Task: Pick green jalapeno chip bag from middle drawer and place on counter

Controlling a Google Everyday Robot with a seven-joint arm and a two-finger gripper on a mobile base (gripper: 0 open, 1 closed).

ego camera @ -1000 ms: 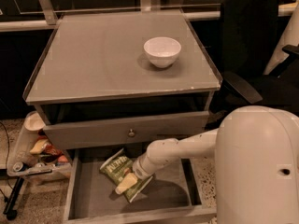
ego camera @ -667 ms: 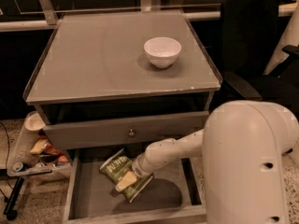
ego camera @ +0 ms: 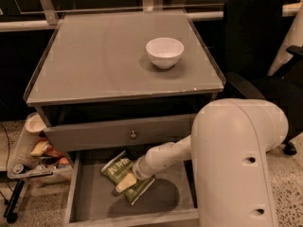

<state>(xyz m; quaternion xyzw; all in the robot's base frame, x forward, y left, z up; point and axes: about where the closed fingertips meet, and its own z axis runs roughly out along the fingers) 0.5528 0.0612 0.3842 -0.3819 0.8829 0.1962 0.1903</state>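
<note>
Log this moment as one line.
tool: at bag | bag: in drawer, not yet on counter | counter: holds bowl

Smooth off-white plastic arm [ego camera: 236,164]: bulky rounded shell, small dark holes, tapering to slim tubular forearm. Pale yellowish gripper [ego camera: 125,183] sits inside wide grey drawer [ego camera: 94,203].

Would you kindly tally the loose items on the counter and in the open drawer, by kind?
Bowls: 1, white bowl on the counter.
Chip bags: 1, green jalapeno chip bag in the middle drawer, gripper right at it.
Total: 2.
</note>
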